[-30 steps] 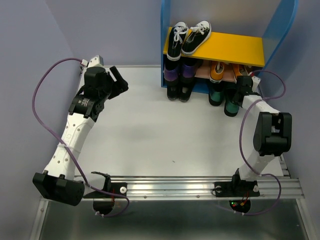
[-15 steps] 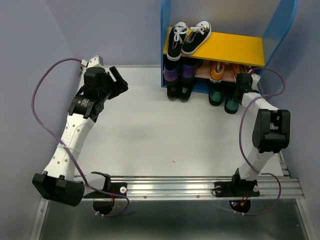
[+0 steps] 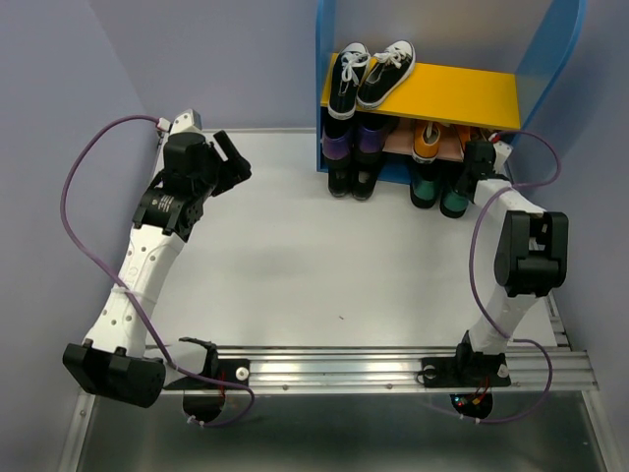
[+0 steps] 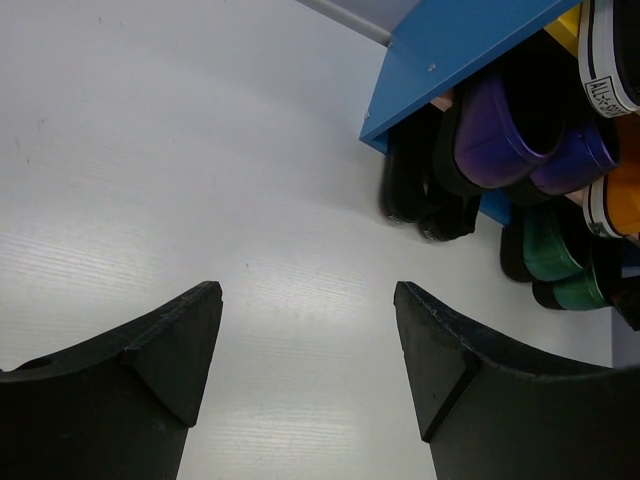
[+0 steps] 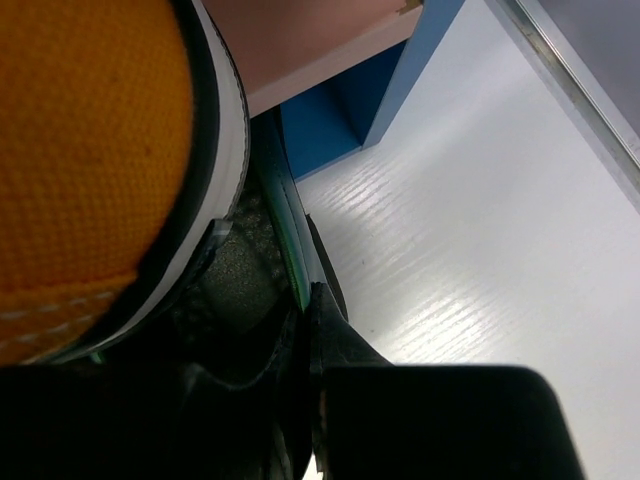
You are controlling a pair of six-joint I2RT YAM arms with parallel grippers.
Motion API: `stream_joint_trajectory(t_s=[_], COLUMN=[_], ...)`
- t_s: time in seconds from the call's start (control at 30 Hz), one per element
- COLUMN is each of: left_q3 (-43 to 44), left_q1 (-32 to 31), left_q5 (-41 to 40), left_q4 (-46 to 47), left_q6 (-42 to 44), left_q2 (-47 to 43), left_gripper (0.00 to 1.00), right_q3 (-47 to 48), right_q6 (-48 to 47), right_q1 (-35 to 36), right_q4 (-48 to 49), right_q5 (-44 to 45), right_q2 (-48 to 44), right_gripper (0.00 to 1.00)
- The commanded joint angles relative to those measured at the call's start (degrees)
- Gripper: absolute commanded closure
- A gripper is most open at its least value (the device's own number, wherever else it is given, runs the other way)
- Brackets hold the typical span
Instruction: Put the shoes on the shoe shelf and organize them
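In the top external view, the right gripper is seen at the right front of the shoe shelf, down on the rightmost green loafer. The loafer's long axis runs front to back, with its far end tucked under the lower board. The left gripper is well apart at the far left, so the right arm is judged the nearer.

In the left wrist view, the left gripper is spread wide with nothing in it, and the shelf lies ahead to the right.

In the right wrist view, the right gripper is pinched tight on the loafer's thin green rim, just beside an orange sneaker. Any push is judged to run along the shoe's length, inward
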Motion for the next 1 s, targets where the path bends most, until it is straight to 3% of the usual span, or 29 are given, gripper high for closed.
stream_joint_trajectory(t_s=[0.0,0.03,0.07,0.13,0.17,0.3,0.97], left_q3=[0.6,0.6,0.7,0.8,0.8,0.5,-0.5], left_q1=[0.3,0.3,0.4,0.4,0.3,0.4,0.4], left_q5=[-0.8,-0.8,-0.8,-0.8,-0.9,-0.8,0.1], left_q4=[0.2,0.2,0.2,0.1,0.1,0.2,1.1], left_q6=[0.0,-0.1,0.0,0.0,0.1,0.0,0.0], left_q2=[-2.3,-2.3,-2.3,-2.2,-2.3,-2.3,-2.2], left_gripper=[0.2,0.2,0.2,0.2,0.2,0.2,0.2], right_q3=[5.3,5.4,5.3,4.8,4.5,2.5,-10.1], right_q6=[2.3,2.4,2.5,2.7,2.8,3.0,5.2], right_q1=[0.0,0.0,0.0,0.0,0.0,0.0,0.0], right_q4=[10.8,10.8,10.8,10.8,10.8,10.8,10.0], right_q5=[0.2,0.2,0.2,0.1,0.0,-0.6,-2.0], right_q2=[-0.2,0.0,0.2,0.2,-0.1,-1.9,-10.2], right_gripper=[0.99,0.98,0.89,0.8,0.67,0.57,0.55])
